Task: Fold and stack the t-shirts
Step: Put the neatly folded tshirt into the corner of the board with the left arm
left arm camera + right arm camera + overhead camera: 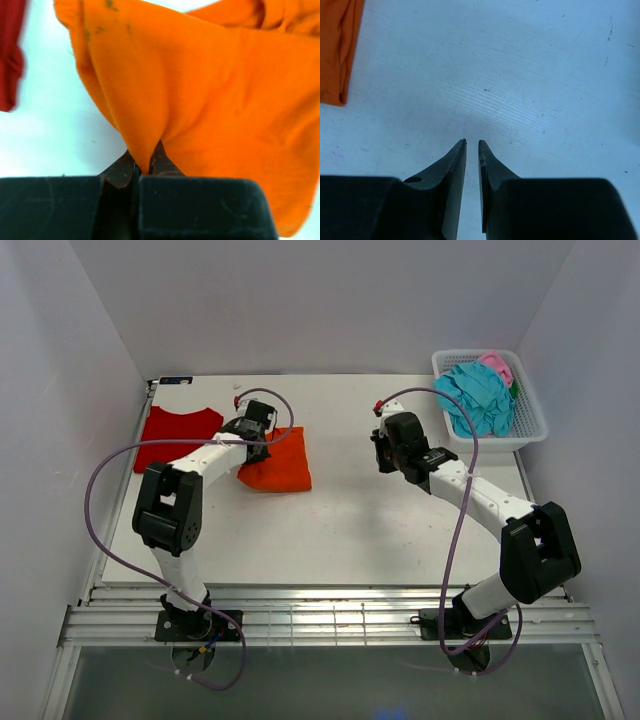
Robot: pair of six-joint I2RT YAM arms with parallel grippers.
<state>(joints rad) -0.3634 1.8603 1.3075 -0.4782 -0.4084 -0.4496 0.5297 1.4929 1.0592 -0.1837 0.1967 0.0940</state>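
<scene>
- My left hand (142,167) is closest: its jaws are pinched shut on a fold of the orange t-shirt (210,100), which rises off the surface (380,520) into a peak at my fingertips.
- The orange t-shirt lies left of centre, folded into a flat rectangle, with its left end lifted. The red t-shirt (175,435) is spread out near it at the far left, with bare surface between them.
- My right hand (472,145) hovers over bare surface with only a narrow gap between its jaws and nothing in it.
- A teal t-shirt (480,400) and a pink t-shirt (497,365) sit heaped in the basket (530,430) at the far right.
- To stack this shirt well, I think I should keep the pinch firm, lift only enough to clear the red t-shirt, lay the folded shirt on top of it, then smooth it down.
- The risk is the folded shirt coming undone on the way.
- I can read no brand, label or writing anywhere.
</scene>
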